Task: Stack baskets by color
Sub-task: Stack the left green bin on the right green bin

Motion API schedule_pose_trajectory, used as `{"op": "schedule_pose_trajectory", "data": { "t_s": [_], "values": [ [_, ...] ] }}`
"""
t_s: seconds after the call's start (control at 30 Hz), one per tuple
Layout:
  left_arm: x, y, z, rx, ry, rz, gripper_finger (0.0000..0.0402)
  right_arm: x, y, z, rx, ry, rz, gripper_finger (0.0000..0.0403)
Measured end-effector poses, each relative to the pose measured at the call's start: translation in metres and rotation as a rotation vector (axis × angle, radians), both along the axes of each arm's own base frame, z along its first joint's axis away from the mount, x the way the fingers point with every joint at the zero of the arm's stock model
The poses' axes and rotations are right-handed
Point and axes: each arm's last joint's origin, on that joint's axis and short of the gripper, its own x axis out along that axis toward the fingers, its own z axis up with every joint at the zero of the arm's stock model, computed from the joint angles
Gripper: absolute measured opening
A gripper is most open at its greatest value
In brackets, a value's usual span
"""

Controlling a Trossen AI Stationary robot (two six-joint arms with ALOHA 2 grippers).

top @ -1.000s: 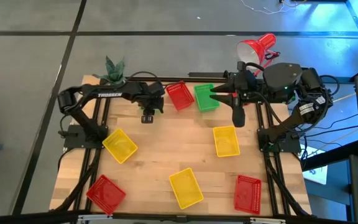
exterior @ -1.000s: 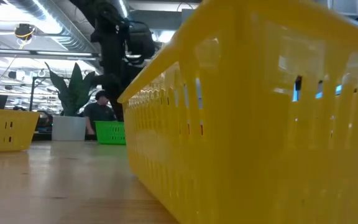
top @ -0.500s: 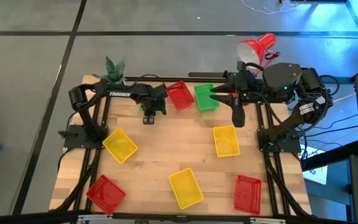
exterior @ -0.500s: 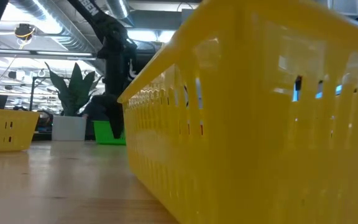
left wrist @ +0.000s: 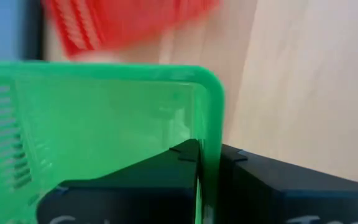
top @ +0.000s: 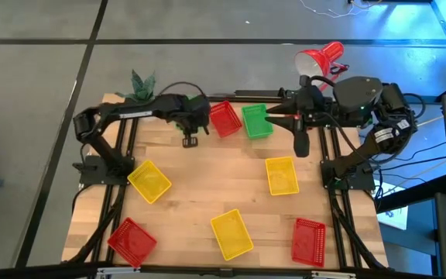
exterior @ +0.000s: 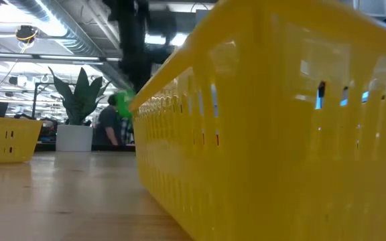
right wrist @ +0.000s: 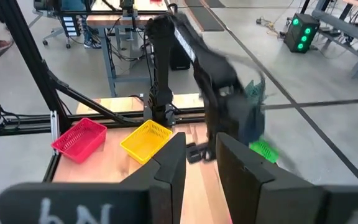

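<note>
Left gripper (left wrist: 209, 154) is clamped on the rim of a green basket (left wrist: 104, 112) and holds it off the table at the far edge, beside the red basket (top: 224, 118). It is probably headed for the other green (top: 256, 121) to stack by color. Right gripper (right wrist: 201, 165) hovers near that one with its jaws slightly apart and empty. A second ago the left jaws were spread and the basket sat on the table; now it is pinched and raised.

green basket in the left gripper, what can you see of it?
The green basket is translucent green plastic with a rounded rim corner and slotted mesh walls. The left gripper is shut on its rim wall, one of the fingers inside, the other outside. It is lifted and tilted, near the table's far edge by a red basket. The high view hardly shows it.
</note>
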Motion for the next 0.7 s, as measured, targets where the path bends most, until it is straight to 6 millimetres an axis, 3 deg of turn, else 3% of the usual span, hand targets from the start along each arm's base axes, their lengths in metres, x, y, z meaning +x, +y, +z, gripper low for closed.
{"op": "schedule_pose_trajectory", "data": {
  "t_s": [0.23, 0.4, 0.5, 0.7],
  "values": [
    [0.032, -0.012, 0.080, 0.044, -0.315, 0.016, 0.0000, -0.003, -0.001, -0.004, -0.007, 0.046, -0.004, 0.0090],
    [0.059, -0.014, 0.117, 0.059, -0.539, -0.012, 0.0000, -0.003, -0.001, -0.003, -0.023, 0.040, 0.003, 0.0090],
    [0.077, -0.014, 0.122, 0.006, -0.647, -0.048, 0.0000, -0.003, -0.001, -0.002, -0.026, 0.034, 0.004, 0.0090],
    [0.115, -0.008, 0.093, -0.044, -0.696, -0.054, 0.0000, -0.003, -0.001, -0.002, -0.026, 0.027, 0.006, 0.0090]
  ]
}}
